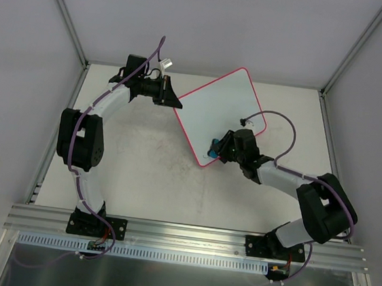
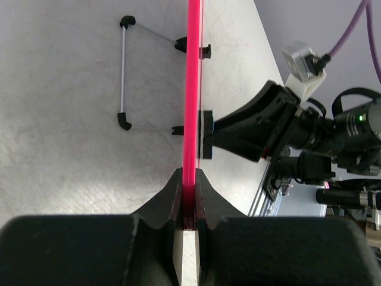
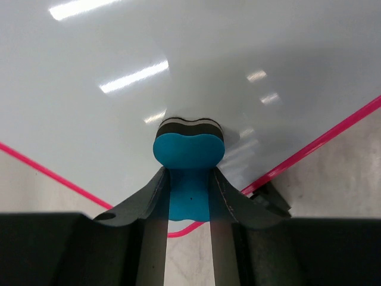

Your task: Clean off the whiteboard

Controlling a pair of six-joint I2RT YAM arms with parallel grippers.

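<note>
The whiteboard [image 1: 218, 108] lies angled at the back centre of the table, white with a pink rim and no marks showing. My left gripper [image 1: 171, 101] is shut on its left corner. In the left wrist view the rim [image 2: 192, 89] runs edge-on into the shut left gripper [image 2: 189, 193], and the board's wire stand [image 2: 124, 77] with black feet sticks out to the left. My right gripper [image 1: 216, 150] is shut on a blue eraser [image 1: 212, 145] at the board's near corner. The eraser [image 3: 189, 152] has its dark felt against the board's surface [image 3: 178, 59], held in the right gripper [image 3: 189, 179].
Grey walls with metal corner posts [image 1: 68, 14] enclose the table on three sides. An aluminium rail [image 1: 181, 234] with both arm bases runs along the near edge. The purple cable [image 1: 285, 129] of the right arm loops over the table beside the board.
</note>
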